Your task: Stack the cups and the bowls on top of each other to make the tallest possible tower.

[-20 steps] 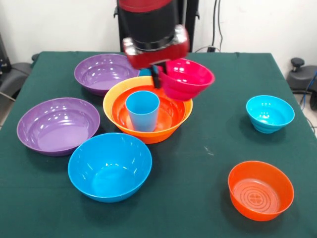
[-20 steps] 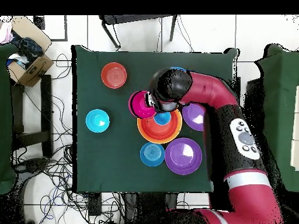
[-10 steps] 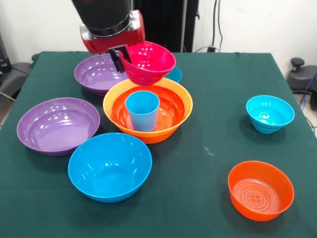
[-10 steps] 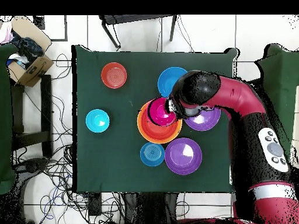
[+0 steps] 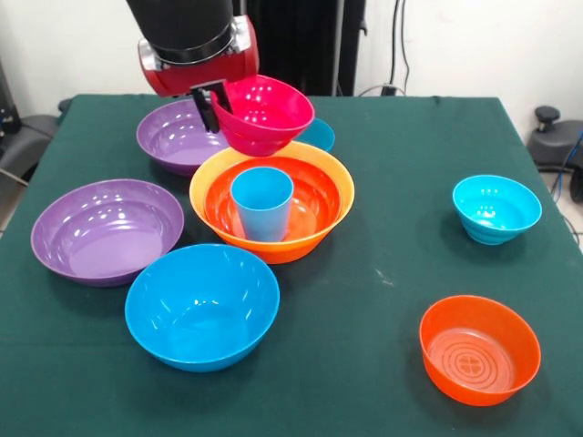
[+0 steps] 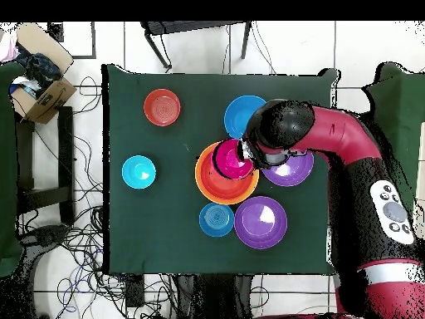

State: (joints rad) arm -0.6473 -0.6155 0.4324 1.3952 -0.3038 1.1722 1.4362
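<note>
Green cloth table (image 5: 392,273) against a white wall, bowls scattered all over it. In the last second the gripper (image 5: 211,107) swung the pink bowl (image 5: 262,114) from the right side of the pile across to hang over the blue cup, and it's barely moved in the last half second. It's clamped on that bowl's rim, tilted, clear of everything. Below it the tower (image 5: 271,202) is just the red-orange bowl nested in the big orange one, with the blue cup (image 5: 261,204) upright in the middle. Looks like it's lining up to drop the bowl on the cup, though that'd likely sit wobbly.
</note>
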